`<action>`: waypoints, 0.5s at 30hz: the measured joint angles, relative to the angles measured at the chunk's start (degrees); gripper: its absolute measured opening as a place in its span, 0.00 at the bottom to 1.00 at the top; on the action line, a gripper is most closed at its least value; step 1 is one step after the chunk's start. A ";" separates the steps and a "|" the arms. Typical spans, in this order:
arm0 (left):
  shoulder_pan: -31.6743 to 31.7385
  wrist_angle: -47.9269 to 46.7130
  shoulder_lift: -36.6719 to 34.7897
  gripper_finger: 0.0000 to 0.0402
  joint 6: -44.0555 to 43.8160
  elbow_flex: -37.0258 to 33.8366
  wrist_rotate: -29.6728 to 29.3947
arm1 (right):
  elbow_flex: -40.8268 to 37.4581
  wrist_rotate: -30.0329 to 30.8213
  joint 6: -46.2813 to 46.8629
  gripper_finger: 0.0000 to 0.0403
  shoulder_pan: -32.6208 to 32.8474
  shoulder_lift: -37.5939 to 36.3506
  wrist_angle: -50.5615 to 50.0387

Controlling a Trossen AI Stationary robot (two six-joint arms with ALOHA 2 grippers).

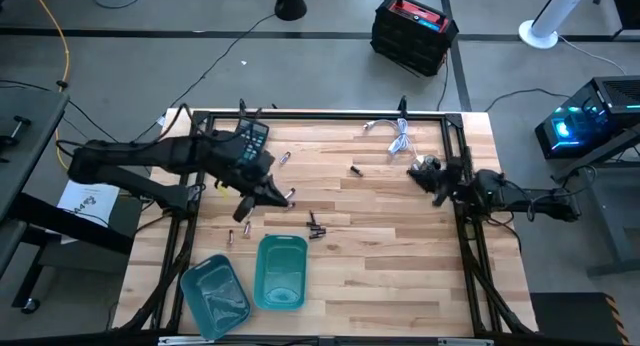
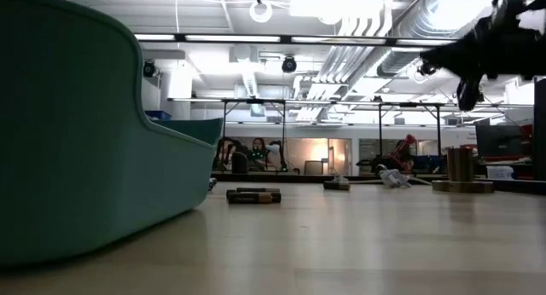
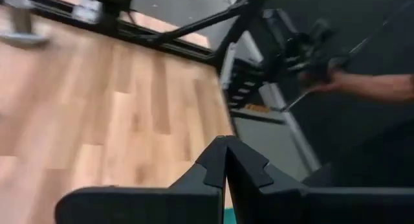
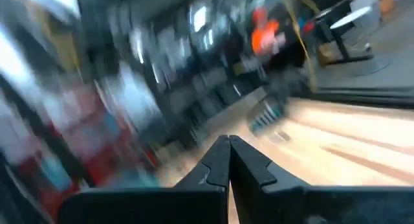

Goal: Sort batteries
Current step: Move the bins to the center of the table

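1. The left gripper (image 1: 283,196) is seen pressed shut, holding nothing visible, above the scattered batteries (image 1: 316,226).
2. The right gripper (image 1: 432,176) is likewise closed and empty, parked at the table's right edge.
3. Batteries may be knocked rolling, away from the trays (image 1: 282,272).

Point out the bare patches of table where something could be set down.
Free: the wide wood right of the teal bin, below the white cable and the lone dark battery. Crowded: around the left gripper, where batteries scatter near the calculator.
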 joint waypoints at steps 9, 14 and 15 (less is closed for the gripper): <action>10.41 -3.97 -5.26 0.00 9.56 -7.35 4.71 | 1.40 -6.25 -4.55 0.00 1.88 10.83 38.46; 12.79 -4.94 -11.29 0.00 4.28 -15.58 13.34 | 9.03 0.23 -10.38 0.00 4.04 26.51 39.86; 12.52 -6.25 -12.77 0.00 2.81 -16.90 13.50 | 10.50 1.29 -9.66 0.00 4.18 30.21 39.57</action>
